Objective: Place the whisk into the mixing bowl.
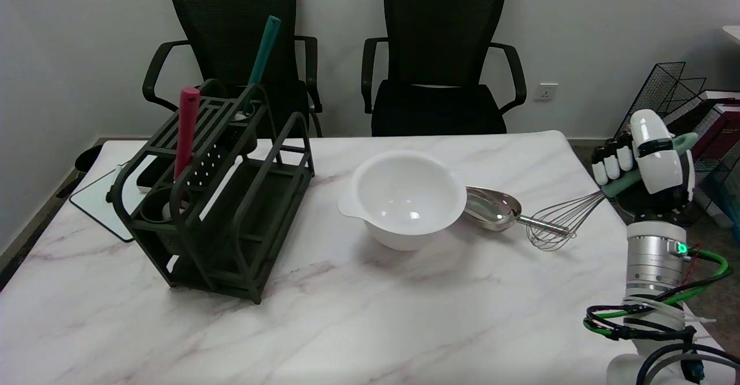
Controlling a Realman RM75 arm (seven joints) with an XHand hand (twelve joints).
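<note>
Whisk (569, 214) held by right hand (644, 168) at the table's 3 o'clock edge.
Pale green handle is gripped with fingers (613, 162) wrapped around it; wire head is pointed toward 8 o'clock, over the marble table (370, 315), whether touching it cannot be told. Wires are seen overlapping the handle of a metal scoop (491, 207), which is laid just beside the mixing bowl (404, 197) at its 3 o'clock. Bowl is set upright near table centre, well apart from the hand. Dark utensil rack (225, 200) is placed at the bowl's 9 o'clock, with a pink handle (187, 130) and a teal handle (263, 61) stood in it. Two black chairs (439, 55) are seen at 12 o'clock behind the table.
</note>
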